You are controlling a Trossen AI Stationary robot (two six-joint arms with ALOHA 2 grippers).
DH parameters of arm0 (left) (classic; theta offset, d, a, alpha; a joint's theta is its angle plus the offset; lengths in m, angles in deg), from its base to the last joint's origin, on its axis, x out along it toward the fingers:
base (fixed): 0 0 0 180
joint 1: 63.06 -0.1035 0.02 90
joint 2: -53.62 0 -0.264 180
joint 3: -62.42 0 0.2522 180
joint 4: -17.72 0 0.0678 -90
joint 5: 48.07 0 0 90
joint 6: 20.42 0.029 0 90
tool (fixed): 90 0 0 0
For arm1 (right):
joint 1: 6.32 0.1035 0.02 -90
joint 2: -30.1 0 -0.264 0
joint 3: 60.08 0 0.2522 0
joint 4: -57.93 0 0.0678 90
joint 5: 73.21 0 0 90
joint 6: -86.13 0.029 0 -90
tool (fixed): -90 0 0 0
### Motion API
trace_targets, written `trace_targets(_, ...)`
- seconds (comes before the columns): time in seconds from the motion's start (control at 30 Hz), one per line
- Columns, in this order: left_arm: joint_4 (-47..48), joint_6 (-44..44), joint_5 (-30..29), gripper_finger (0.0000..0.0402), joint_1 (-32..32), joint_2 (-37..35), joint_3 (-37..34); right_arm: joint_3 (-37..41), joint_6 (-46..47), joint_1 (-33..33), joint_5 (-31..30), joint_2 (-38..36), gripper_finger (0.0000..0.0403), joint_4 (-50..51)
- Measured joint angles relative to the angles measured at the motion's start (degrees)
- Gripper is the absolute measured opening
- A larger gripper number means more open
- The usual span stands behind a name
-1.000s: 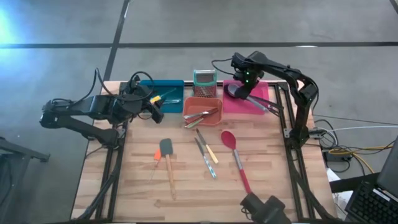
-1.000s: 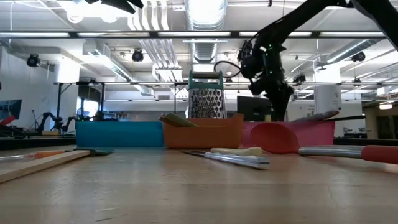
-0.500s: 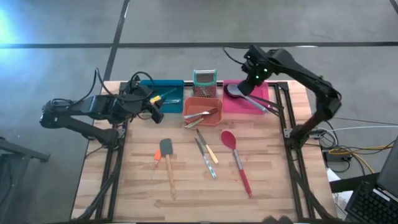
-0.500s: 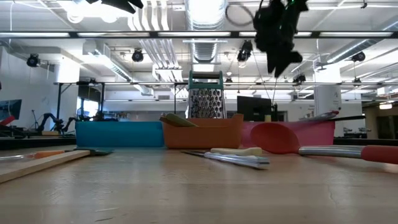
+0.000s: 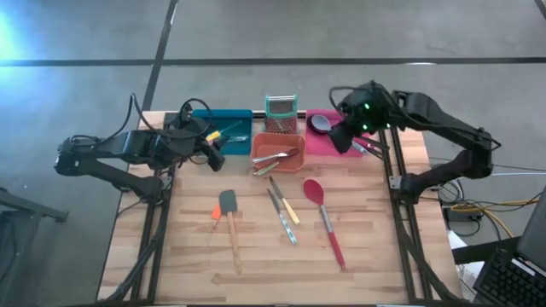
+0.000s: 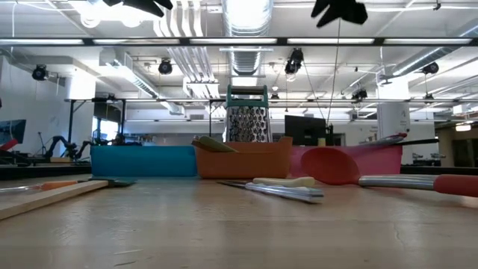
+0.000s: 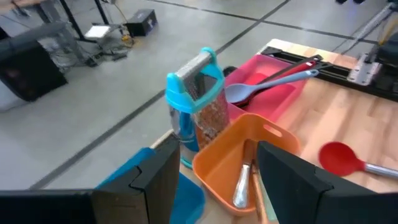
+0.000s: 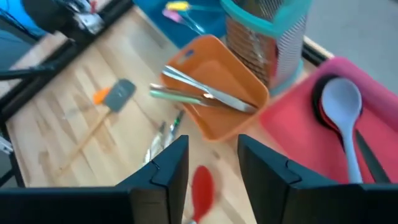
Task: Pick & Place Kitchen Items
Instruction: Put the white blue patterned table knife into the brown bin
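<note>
Pink bin [image 5: 345, 136] sits under my right pincer [image 8: 211, 163], spread and empty; my left pincer [image 7: 211, 171], spread, waits beside the blue bin [image 5: 223, 128].

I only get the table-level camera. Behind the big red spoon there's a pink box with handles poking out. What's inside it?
Observer: The pink bin holds a grey spoon lying over a black spoon.
Visitor: And the orange box beside it?
Observer: The orange bin holds a few pieces of metal cutlery, lying loosely across each other.
Visitor: There's a dark shape at the very top of my picture. Is it carrying anything?
Observer: That is the right gripper, up over the pink bin, with its fingers apart and nothing between them.
</note>
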Motion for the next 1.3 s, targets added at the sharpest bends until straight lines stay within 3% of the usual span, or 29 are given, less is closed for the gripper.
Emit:
trace_targets(0.23, 4.05, -3.84, 1.53, 0.0218, 0.02, 0.00, 0.00, 0.02, 9.14, 14.94, -13.44, -1.24, 0.0107, -1.21)
trace_targets(0.57, 11.00, -9.27, 4.52, 0.0218, 0.02, 0.00, 0.00, 0.07, 15.79, 29.68, -22.86, 4.02, 0.0076, -5.45)
trace_targets(0.9, 13.42, -9.52, 4.66, 0.0218, 0.02, 0.00, 0.00, 0.09, 17.74, 35.00, -22.58, 15.04, 0.0059, -11.45)
trace_targets(1.13, 13.77, -16.26, 5.01, 0.0218, 0.02, 0.44, -0.33, 0.09, 22.62, 35.05, -15.51, 20.60, 0.0060, -10.09)
trace_targets(1.23, 13.03, -21.81, 7.54, 0.0218, 0.00, 1.65, -2.14, 0.09, 26.54, 35.76, -17.23, 20.81, 0.0056, -6.09)
trace_targets(1.3, 8.97, -20.61, 11.24, 0.0218, 0.22, 2.58, -4.21, 0.04, 30.49, 36.39, -20.53, 20.38, 0.0053, -1.90)
